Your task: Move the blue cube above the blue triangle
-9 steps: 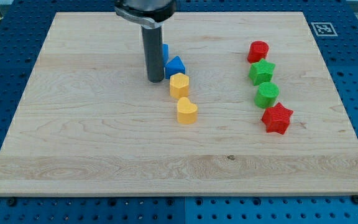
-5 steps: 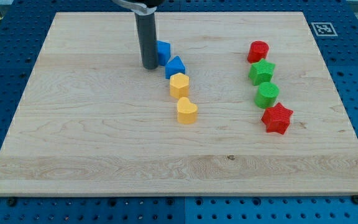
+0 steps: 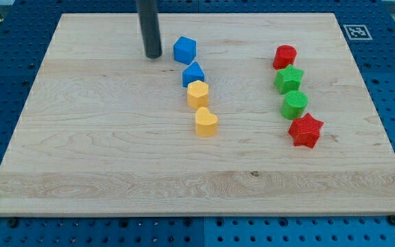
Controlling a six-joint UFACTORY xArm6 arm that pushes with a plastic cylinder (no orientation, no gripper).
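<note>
The blue cube (image 3: 184, 50) sits near the view's top, just above and slightly left of the blue triangle (image 3: 193, 73); a narrow gap parts them. My tip (image 3: 152, 55) stands on the board to the left of the blue cube, apart from it. The rod rises out of the view's top.
A yellow hexagon-like block (image 3: 197, 94) and a yellow heart (image 3: 206, 122) continue the column below the triangle. At the right stand a red block (image 3: 284, 56), a green star (image 3: 289, 79), a green round block (image 3: 295, 105) and a red star (image 3: 305, 130). The wooden board (image 3: 101, 158) lies on a blue pegboard.
My tip has moved up and to the left, away from the blue blocks. The blue cube, half hidden by the rod before, now shows fully.
</note>
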